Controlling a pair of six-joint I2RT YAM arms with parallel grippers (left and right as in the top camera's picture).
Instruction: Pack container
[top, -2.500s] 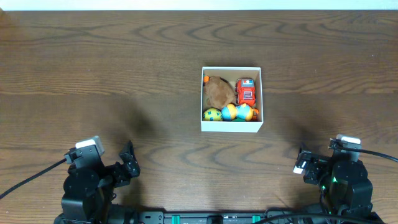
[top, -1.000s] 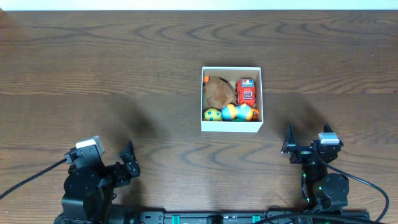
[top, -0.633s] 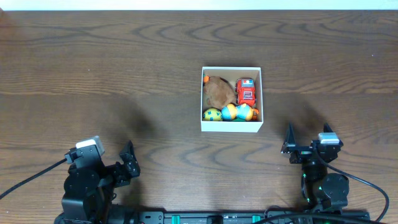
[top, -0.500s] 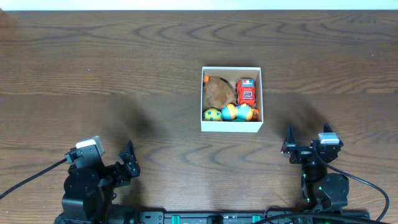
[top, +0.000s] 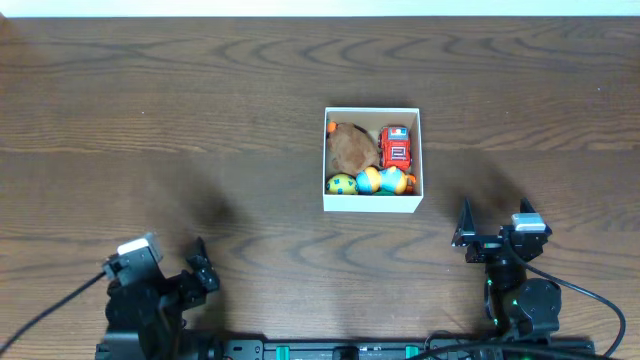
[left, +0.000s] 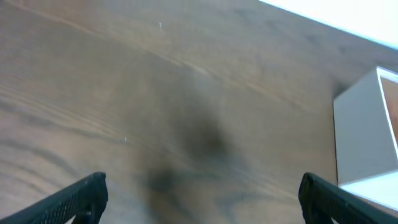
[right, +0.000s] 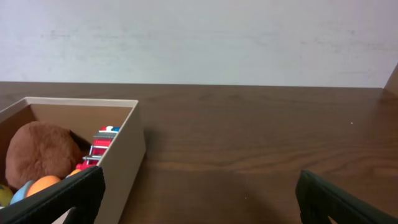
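Note:
The container is a small white-walled box at the table's middle. Inside it lie a brown plush toy, a red toy truck, a yellow-green ball and an orange-and-blue toy. My left gripper is open and empty at the front left, far from the box; the left wrist view shows the container's wall at the right. My right gripper is open and empty at the front right. The right wrist view shows the container, the plush and the truck.
The dark wooden table carries nothing else in view. A pale wall runs along its far edge. Both arm bases sit at the front edge.
My left arm has drawn back a little toward the front edge. My right arm swung left and forward 2.5 s ago and has held still since. The toys have not moved.

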